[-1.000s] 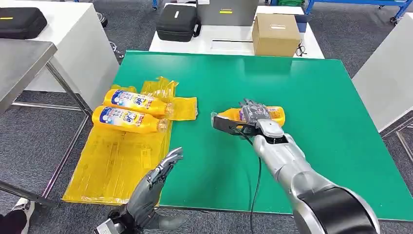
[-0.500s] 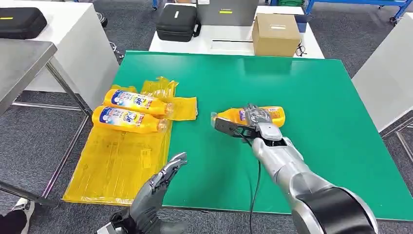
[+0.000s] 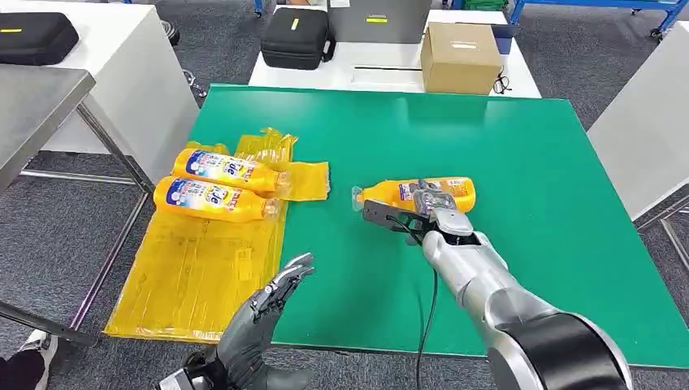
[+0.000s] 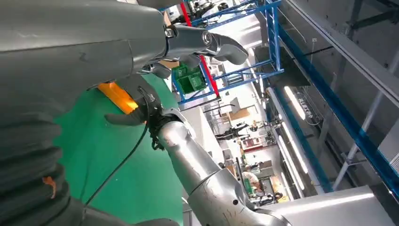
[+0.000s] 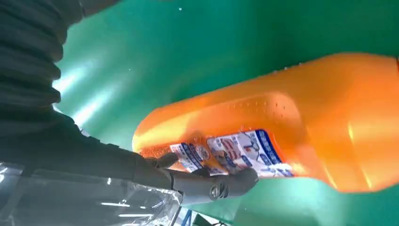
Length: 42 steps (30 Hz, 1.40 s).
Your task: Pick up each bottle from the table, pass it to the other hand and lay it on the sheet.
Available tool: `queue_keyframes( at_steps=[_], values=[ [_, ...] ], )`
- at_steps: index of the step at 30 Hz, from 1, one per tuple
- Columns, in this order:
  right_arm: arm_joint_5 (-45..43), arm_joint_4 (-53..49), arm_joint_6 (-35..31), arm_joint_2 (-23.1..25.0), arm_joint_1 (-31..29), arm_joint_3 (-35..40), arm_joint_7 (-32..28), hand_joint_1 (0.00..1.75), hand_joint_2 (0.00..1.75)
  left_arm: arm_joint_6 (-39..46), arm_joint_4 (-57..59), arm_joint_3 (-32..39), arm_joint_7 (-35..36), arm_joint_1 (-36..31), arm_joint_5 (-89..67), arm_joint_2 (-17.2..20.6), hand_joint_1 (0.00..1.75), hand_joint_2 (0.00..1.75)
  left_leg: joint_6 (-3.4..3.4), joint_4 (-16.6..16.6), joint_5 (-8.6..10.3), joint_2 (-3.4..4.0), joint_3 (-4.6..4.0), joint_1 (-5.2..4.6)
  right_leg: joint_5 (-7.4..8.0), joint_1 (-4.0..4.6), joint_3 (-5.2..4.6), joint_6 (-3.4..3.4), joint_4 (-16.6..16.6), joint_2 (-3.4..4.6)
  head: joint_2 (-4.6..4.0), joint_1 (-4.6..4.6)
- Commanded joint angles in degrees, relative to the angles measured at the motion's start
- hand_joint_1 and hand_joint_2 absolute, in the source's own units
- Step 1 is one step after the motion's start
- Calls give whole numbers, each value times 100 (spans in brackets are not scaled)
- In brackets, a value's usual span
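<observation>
An orange bottle (image 3: 455, 191) with a blue and white label lies on its side on the green table (image 3: 528, 162), neck toward the left. My right hand (image 3: 416, 207) lies over its middle, fingers on top and thumb stretched along the near side, apart from it. In the right wrist view a finger (image 5: 211, 186) touches the label of the bottle (image 5: 291, 117). Two more orange bottles (image 3: 227, 168) (image 3: 213, 199) lie side by side on the yellow sheet (image 3: 195, 276). My left hand (image 3: 264, 317) hovers at the table's front edge, fingers spread and empty.
The yellow sheet hangs over the table's left front corner. Behind the green table a white table holds a cardboard box (image 3: 460, 57) and a black case (image 3: 296, 36). A steel table (image 3: 41, 106) stands to the left, a white surface (image 3: 642, 130) to the right.
My right hand has slid back toward me over the bottle, uncovering more of its label; the bottle stays on the table. My left hand has shifted slightly.
</observation>
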Motion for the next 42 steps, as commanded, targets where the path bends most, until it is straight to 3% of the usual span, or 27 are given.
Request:
queue_keyframes(
  at_steps=[1, 3, 4, 21, 22, 23, 24, 35, 42],
  values=[
    [36, 352, 187, -50, -219, -122, -96, 145, 175, -52, 422, -32, -124, -268, 68, 27, 0, 175, -6, -2, -4, -12, 15, 3, -7, 3, 19, -7, -3, -9, 0, 0],
    [72, 340, 196, -44, -231, -102, -132, 154, 175, -75, 435, -4, -108, -284, 100, 4, 0, 175, -4, -4, 0, -9, 9, 0, -4, 0, 12, -5, -2, -8, 0, 0],
    [100, 308, 192, -35, -245, -115, -213, 175, 175, -111, 431, 31, -102, -277, 105, -14, 0, 175, -7, -2, -3, -11, 15, 2, -7, 2, 19, -8, -2, -9, 0, 2],
    [317, 63, 208, 9, -482, -15, -549, 175, 175, -260, 614, 71, -49, -347, 121, -42, 0, 175, -9, 2, -8, 1, 33, 2, -7, 2, 34, -10, 2, 4, 0, 2],
    [340, 50, 188, 14, -472, 1, -595, 145, 175, -239, 616, 69, -55, -343, 102, -31, 0, 175, -8, 1, -6, 0, 30, 1, -6, 2, 31, -8, 2, 3, 0, 2],
    [340, 37, 164, 26, -461, -1, -623, 40, 175, -231, 614, 74, -58, -339, 101, -19, 0, 175, -6, -1, -4, -1, 29, -1, -4, -1, 29, -6, 1, 2, 0, 2],
    [342, 40, 165, 30, -453, 1, -627, 3, 175, -231, 615, 77, -59, -335, 101, -11, 0, 175, -8, -1, -6, -3, 33, 1, -6, 2, 35, -9, 0, 1, 0, 2],
    [361, 20, 118, 10, -417, 12, -678, 0, 175, -223, 624, 71, -62, -336, 101, 1, 0, 175, -6, -3, -1, -3, 28, 0, -2, 1, 29, -6, -1, 0, 0, 2],
    [335, -255, -545, 7, -327, -56, -1159, 0, 175, -237, 694, 53, -41, -295, 47, -24, 0, 175, -10, -3, -7, -4, 38, 5, -6, 6, 40, -11, -5, 0, 0, 2]
  ],
)
